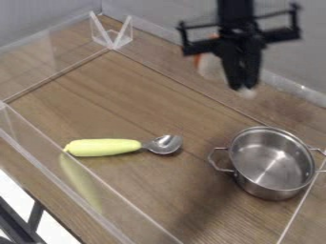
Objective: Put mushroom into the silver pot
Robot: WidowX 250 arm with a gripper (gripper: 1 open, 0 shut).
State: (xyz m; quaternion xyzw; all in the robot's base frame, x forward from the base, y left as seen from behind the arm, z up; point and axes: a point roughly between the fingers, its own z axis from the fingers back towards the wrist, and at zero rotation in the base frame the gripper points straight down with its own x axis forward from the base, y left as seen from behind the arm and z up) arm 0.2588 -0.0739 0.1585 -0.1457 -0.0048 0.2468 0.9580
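Black arm, crossbar bracket, narrow dark tool
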